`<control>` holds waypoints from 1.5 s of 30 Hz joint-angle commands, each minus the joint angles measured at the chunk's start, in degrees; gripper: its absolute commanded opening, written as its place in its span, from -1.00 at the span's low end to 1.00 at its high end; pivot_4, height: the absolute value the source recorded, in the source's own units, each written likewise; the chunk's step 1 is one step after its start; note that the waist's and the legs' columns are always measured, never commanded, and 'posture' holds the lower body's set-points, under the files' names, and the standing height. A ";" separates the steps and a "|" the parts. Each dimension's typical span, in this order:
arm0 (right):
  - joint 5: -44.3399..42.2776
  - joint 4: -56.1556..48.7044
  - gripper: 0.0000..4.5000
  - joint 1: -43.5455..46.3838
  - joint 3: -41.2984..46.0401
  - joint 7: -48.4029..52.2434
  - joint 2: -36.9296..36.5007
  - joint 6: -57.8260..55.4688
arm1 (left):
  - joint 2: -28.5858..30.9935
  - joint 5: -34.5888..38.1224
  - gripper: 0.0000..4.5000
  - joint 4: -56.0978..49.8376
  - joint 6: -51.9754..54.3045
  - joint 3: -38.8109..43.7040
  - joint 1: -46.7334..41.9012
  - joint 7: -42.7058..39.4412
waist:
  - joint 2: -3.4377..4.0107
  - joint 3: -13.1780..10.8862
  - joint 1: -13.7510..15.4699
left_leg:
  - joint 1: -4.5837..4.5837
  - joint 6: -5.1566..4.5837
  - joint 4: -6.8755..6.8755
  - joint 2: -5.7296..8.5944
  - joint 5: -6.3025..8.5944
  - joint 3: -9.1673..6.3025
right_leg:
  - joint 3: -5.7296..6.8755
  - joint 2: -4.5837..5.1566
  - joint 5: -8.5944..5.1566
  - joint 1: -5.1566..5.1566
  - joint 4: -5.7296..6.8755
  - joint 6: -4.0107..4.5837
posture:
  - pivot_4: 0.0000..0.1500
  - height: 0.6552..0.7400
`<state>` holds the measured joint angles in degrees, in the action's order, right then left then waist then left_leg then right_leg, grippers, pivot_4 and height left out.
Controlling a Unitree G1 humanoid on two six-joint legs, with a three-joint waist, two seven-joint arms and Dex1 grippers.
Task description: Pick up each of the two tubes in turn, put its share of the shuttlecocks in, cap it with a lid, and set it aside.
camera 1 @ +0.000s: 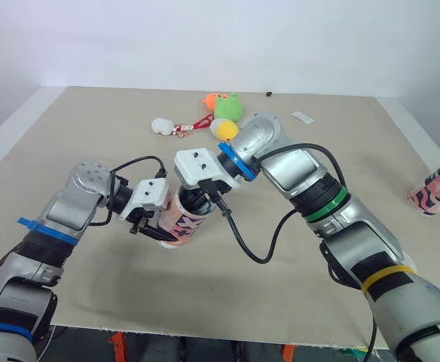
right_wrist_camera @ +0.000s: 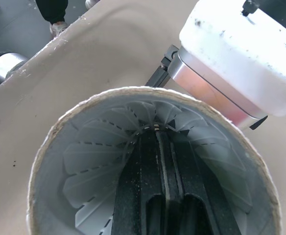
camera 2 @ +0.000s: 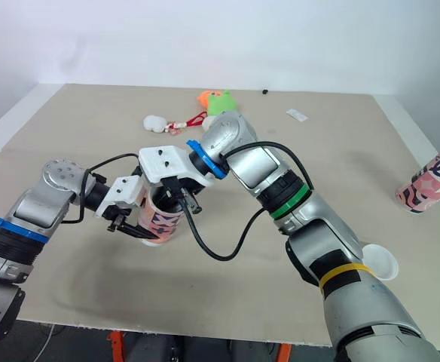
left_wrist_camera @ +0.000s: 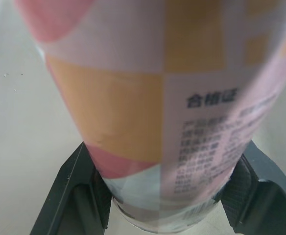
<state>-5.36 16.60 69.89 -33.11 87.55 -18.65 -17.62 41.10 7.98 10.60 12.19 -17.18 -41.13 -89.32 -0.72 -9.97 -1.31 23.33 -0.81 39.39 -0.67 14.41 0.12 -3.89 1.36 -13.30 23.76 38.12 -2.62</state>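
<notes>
A pink, orange and white patterned tube (camera 1: 182,220) leans over the middle of the table, its mouth turned toward my right arm. My left gripper (camera 1: 154,228) is shut on its lower end, one black finger (left_wrist_camera: 79,186) on each side. My right gripper (right_wrist_camera: 158,147) reaches into the tube's mouth with its two fingers pressed together, shut. Their tips sit inside the white feather skirt of a shuttlecock (right_wrist_camera: 99,147) deep in the tube. A second patterned tube (camera 1: 435,188) stands at the table's right edge.
A white lid (camera 2: 378,262) lies near the front right edge. At the far middle lie a green and orange plush toy (camera 1: 224,105), a yellow ball (camera 1: 224,128) and a white toy (camera 1: 162,125). A small white label (camera 1: 303,117) lies farther right.
</notes>
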 commanded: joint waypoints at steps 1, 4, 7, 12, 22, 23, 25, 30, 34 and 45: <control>-2.25 -1.66 -0.97 0.55 2.20 1.70 1.53 0.04 | -1.44 1.03 0.10 -2.06 0.78 0.16 0.34 1.18 | 0.00 0.00 0.00 | 0.00 0.00 0.00 0.00 0.00 -0.02 | 0.01 -0.01 -0.01 0.01 0.01 0.01 | 1.00 0.82; -4.19 -2.22 -0.97 1.69 5.83 4.13 -3.07 -0.82 | -1.50 1.01 0.10 -2.09 0.74 0.25 0.55 1.19 | -0.01 -0.01 0.07 | 0.03 0.00 0.00 0.00 0.00 -0.02 | 0.01 -0.01 -0.01 0.03 0.01 0.01 | 1.00 0.82; -6.73 -3.75 -0.97 1.79 6.62 4.95 -8.34 -1.15 | -1.83 0.96 0.10 -1.92 0.52 0.38 0.53 1.24 | -0.05 -0.04 0.35 | 0.19 0.04 0.01 0.11 -0.02 -0.09 | 0.04 0.13 -0.07 0.06 -0.03 -0.12 | 1.00 0.82; -10.15 -5.21 -0.97 2.64 7.85 4.95 -16.44 -1.08 | -2.94 0.90 0.10 -1.38 -0.16 0.61 0.42 1.52 | -0.05 -0.04 0.28 | 0.27 0.04 0.00 0.31 -0.01 -0.03 | 0.08 0.42 -0.11 0.15 -0.05 -0.20 | 1.00 0.82; -13.46 -12.19 -0.97 -3.98 19.52 2.82 -29.56 -5.59 | -8.71 4.23 0.10 -2.06 -2.63 2.81 1.20 4.85 | -0.11 -0.08 0.26 | 0.93 0.04 0.05 0.35 -0.01 -0.20 | 0.31 0.54 -0.09 0.64 -0.07 -0.21 | 1.00 0.82; -14.16 -13.04 -0.97 -5.47 21.37 2.26 -31.39 -6.84 | -10.51 5.88 0.10 -2.35 -2.36 3.62 1.46 5.70 | -0.11 -0.08 0.30 | 0.94 0.04 0.04 0.36 -0.01 -0.19 | 0.31 0.56 -0.09 0.66 -0.08 -0.21 | 1.00 0.82; -15.56 -14.78 -0.97 -8.24 24.27 1.81 -34.25 -8.85 | -13.52 8.87 0.10 -3.07 -1.36 4.93 1.99 6.82 | -0.12 -0.09 0.31 | 1.00 0.02 0.04 0.43 0.00 -0.25 | 0.41 0.67 -0.12 0.68 -0.10 -0.23 | 1.00 0.82; -14.68 -19.07 -0.97 -26.54 31.81 0.73 -46.55 -10.10 | -22.76 12.51 0.10 -4.38 -1.38 3.72 5.77 10.83 | -0.15 -0.09 0.32 | 1.00 0.01 0.04 0.60 0.01 -0.37 | 0.55 0.86 -0.17 0.56 -0.14 -0.31 | 1.00 0.82; -10.90 -14.31 -0.97 -37.84 34.80 0.05 -52.88 -4.34 | -25.93 11.08 0.10 -1.79 -2.67 2.30 6.75 12.24 | -0.09 -0.11 -0.23 | 0.93 -0.05 0.06 0.83 -0.04 -0.19 | 0.29 1.01 -0.14 0.59 -0.06 -0.51 | 1.00 0.82; -3.16 11.06 0.33 -43.10 34.14 1.00 -58.13 8.08 | -24.59 2.78 0.10 6.47 -9.81 -4.18 5.01 11.05 | -0.05 -0.09 -0.14 | 0.33 -0.10 0.05 0.82 -0.25 0.22 | -0.19 0.86 -0.02 0.21 -0.06 -0.61 | 1.00 0.82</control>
<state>-9.30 25.56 25.42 0.19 87.61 -74.95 -11.07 16.20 11.64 16.51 3.24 -21.02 -35.57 -78.22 -0.77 -10.05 -1.45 23.56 -0.91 39.43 0.15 14.16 0.37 -4.12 2.22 -13.32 23.89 38.06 -3.24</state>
